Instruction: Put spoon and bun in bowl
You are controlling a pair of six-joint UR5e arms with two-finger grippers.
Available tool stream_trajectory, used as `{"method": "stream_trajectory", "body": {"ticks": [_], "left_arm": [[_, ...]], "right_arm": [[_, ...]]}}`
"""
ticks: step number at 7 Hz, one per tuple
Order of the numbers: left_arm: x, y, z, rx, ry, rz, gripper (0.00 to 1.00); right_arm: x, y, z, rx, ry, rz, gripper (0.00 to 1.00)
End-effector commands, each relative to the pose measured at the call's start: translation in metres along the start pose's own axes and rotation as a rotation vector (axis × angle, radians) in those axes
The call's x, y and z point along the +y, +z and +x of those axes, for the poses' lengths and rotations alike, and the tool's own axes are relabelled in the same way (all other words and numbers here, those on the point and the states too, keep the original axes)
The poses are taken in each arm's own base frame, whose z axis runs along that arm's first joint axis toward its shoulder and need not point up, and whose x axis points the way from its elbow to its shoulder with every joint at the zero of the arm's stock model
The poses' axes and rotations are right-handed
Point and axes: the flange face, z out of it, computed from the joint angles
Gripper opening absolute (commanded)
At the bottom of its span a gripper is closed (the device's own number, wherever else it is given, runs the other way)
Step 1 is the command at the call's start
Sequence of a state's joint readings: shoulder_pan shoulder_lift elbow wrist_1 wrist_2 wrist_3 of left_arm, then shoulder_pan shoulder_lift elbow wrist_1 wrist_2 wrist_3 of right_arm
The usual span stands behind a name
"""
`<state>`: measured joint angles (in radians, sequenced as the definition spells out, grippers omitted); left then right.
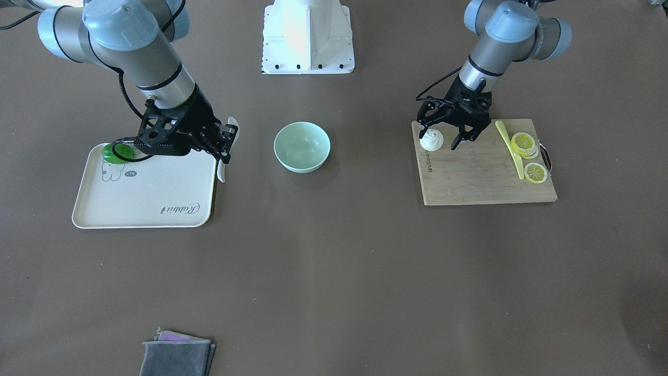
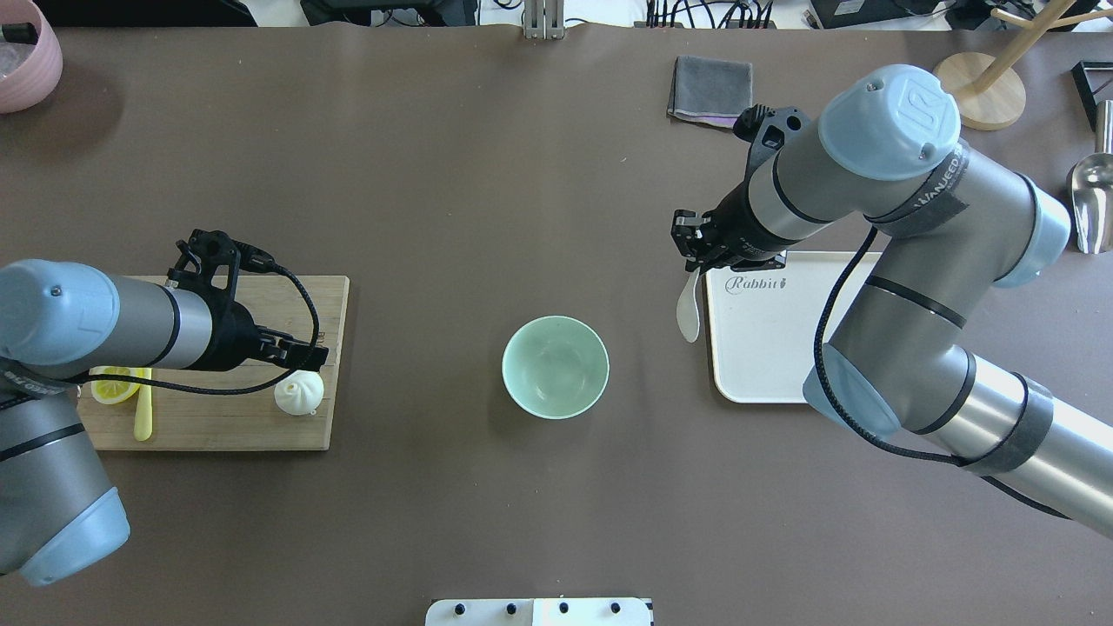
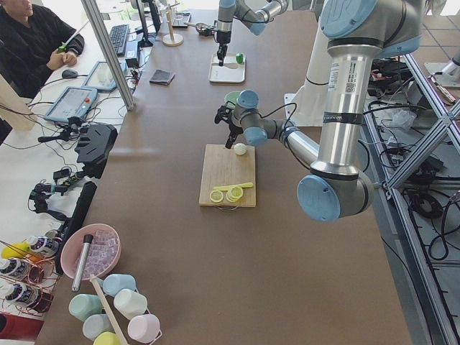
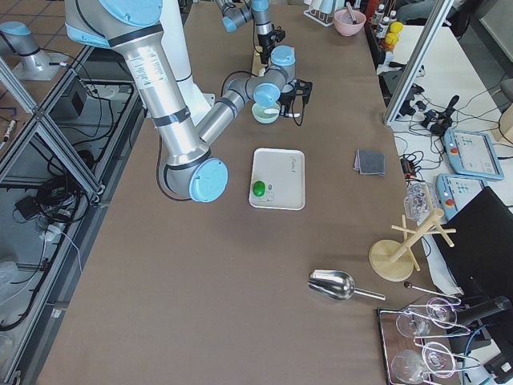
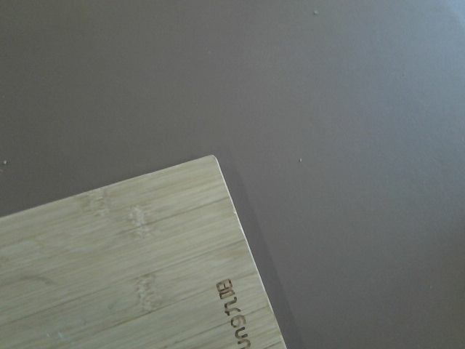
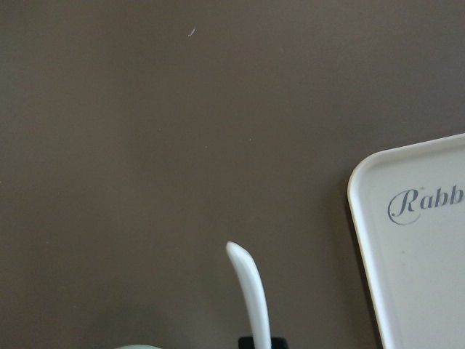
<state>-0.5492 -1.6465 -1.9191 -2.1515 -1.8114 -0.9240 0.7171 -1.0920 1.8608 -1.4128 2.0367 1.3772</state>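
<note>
One spoon [image 2: 689,317] in right end effector [image 1: 225,150]

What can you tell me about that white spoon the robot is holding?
The spoon is cream-white and glossy, with a short curved handle widening into an oval scoop. The right end effector is shut on it, apparently holding it off the table beside the edge of the tray. It is short of the bowl and touches nothing else.
</note>
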Motion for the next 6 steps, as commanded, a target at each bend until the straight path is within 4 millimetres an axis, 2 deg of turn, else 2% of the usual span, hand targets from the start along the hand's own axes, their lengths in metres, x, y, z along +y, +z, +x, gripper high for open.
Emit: {"method": "stream_trajectory", "body": {"ticks": [1,2,4,5,6], "left_arm": [[0.025,0.009,-0.001,0.0,0.002,-0.01,0.86],[0.03,0.012,0.003,-0.002,0.002,-0.012,0.79],[0.03,0.008,0.007,0.014,-0.07,-0.013,0.0],[0.029,0.007,0.007,0.013,-0.07,-0.008,0.0],[0.025,-0.002,0.01,0.025,-0.072,0.002,0.0]], "right_arm": [[0.004,-0.003,-0.012,-0.016,0.006,-0.001,0.0],[0.004,-0.004,-0.015,-0.021,0.003,0.003,0.0],[0.005,-0.004,-0.015,-0.02,0.002,0.006,0.0],[0.004,-0.004,-0.015,-0.019,0.003,0.007,0.0],[0.005,-0.004,-0.016,-0.021,0.001,0.006,0.0]]}}
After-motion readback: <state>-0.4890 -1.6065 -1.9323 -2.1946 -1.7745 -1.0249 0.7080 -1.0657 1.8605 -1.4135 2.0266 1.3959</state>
